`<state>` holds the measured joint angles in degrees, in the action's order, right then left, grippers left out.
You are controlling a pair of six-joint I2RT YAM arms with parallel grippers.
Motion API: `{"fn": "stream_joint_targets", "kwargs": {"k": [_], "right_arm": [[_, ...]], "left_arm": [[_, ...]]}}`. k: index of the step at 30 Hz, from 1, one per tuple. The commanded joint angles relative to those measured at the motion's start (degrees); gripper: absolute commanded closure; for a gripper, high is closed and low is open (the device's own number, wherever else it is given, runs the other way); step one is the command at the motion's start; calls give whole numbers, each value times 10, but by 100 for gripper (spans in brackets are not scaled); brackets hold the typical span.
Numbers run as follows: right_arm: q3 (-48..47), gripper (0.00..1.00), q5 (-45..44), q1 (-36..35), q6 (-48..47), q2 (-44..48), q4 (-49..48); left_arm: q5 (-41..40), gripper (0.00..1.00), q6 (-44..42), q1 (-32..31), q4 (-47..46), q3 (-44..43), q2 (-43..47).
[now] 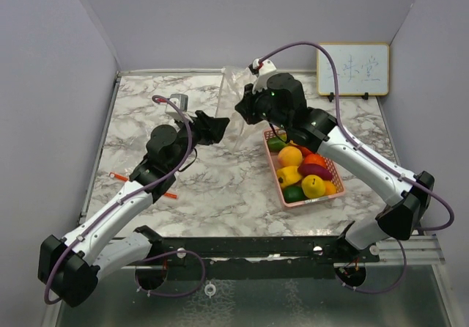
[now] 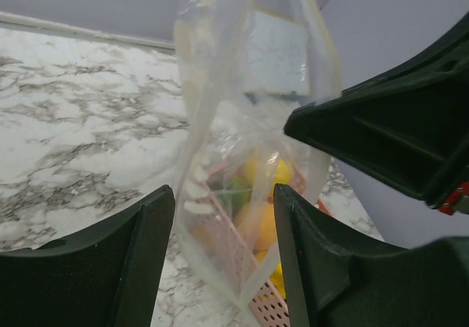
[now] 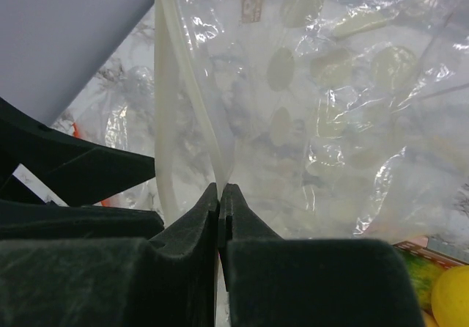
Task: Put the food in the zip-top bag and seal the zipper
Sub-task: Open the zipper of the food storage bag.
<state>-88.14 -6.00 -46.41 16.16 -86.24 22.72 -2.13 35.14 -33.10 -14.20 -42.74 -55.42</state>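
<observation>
The clear zip-top bag hangs upright over the marble table, empty. My right gripper is shut on its white zipper edge, with the film spread beyond the jaws. My left gripper is open, its jaws on either side of the bag's hanging film without pinching it. The food, yellow, orange, red, green and purple toy fruits, lies in the pink mesh basket. It shows through the bag in the left wrist view and at the right wrist view's corner.
A small whiteboard leans on the back wall at the right. An orange-edged clear bag lies under my left arm. A small grey camera sits on my left wrist. The right gripper's black body is close beside the left fingers.
</observation>
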Motion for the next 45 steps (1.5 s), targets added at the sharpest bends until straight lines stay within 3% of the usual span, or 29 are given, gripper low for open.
{"fn": "stream_joint_targets", "kwargs": {"k": [1,6,13,14,19,23,28,31,35,38,42,45], "right_arm": [[1,98,18,-2,-3,-3,3],[-4,98,25,-2,-6,2,2],[-8,98,70,-2,-9,20,0],[-8,98,75,-2,-7,22,0],[-8,98,49,-2,3,35,16],[-5,98,-48,-2,29,41,53],[8,98,-252,2,69,30,144],[36,98,-319,13,90,21,179],[71,98,-299,26,114,7,185],[82,98,-217,26,92,5,145],[92,62,-39,26,9,24,38],[69,40,21,26,-3,24,33]], "left_arm": [[56,40,17,1,-67,-14,0],[42,36,10,1,-41,-16,-13],[-7,39,-21,1,-22,4,-24],[-13,44,-25,1,-18,3,-29],[-30,100,-47,1,6,-6,-31],[-108,100,-66,1,112,-40,-14],[-297,100,-123,1,322,-153,-12],[-415,100,-154,1,412,-213,-22],[-450,100,-208,1,454,-258,-31],[-403,100,-219,1,446,-253,-28],[-326,100,-180,1,413,-211,-26],[-302,100,-150,1,400,-190,-46]]}}
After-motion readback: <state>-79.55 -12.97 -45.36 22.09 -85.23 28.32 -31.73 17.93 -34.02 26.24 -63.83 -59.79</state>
